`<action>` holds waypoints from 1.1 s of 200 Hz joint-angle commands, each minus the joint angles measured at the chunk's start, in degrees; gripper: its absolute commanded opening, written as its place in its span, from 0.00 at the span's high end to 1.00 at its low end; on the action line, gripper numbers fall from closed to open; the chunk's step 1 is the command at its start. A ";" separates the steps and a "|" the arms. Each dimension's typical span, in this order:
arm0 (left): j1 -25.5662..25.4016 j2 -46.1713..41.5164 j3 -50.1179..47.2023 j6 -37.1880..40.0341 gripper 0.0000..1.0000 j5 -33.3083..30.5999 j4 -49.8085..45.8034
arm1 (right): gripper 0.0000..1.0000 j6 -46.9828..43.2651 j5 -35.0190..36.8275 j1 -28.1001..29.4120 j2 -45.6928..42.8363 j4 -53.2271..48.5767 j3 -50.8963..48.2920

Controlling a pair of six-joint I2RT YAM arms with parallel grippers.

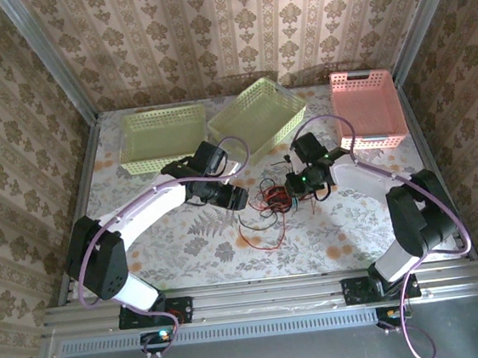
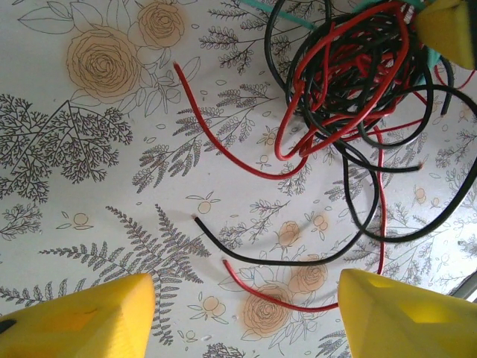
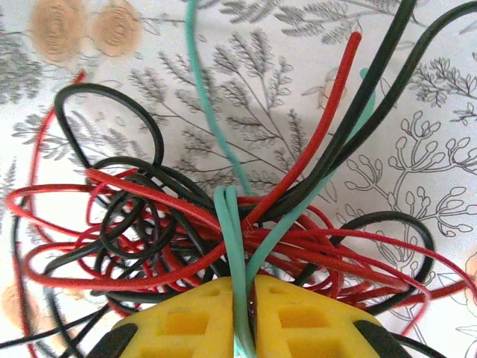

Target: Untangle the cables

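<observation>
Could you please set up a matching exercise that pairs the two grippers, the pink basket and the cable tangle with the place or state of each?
Things:
1. left gripper
2. right gripper
3. pink basket
4. cable tangle

Places or states:
A. at the far right of the table
B. shut on a green cable
C. on the table, between the two grippers
D. open, above loose red and black cable ends

Pairs: 1-D, 2-B, 3-A, 4-C.
</observation>
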 commanded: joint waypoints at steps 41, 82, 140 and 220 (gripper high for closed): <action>-0.33 0.02 1.44 1.28 0.33 0.28 -0.96 | 0.92 2.71 0.55 5.65 -8.33 -1.56 3.96; -0.30 -0.54 1.41 1.29 0.33 -0.92 -0.98 | 0.90 7.61 2.54 9.40 -13.92 7.54 1.37; -0.28 -1.22 1.20 1.41 0.33 -1.51 -1.11 | 0.88 9.59 4.49 12.78 -12.25 11.96 -5.47; -0.25 -0.58 1.39 1.34 0.33 -0.92 -1.06 | 0.98 8.84 7.59 12.62 -15.31 7.53 -4.65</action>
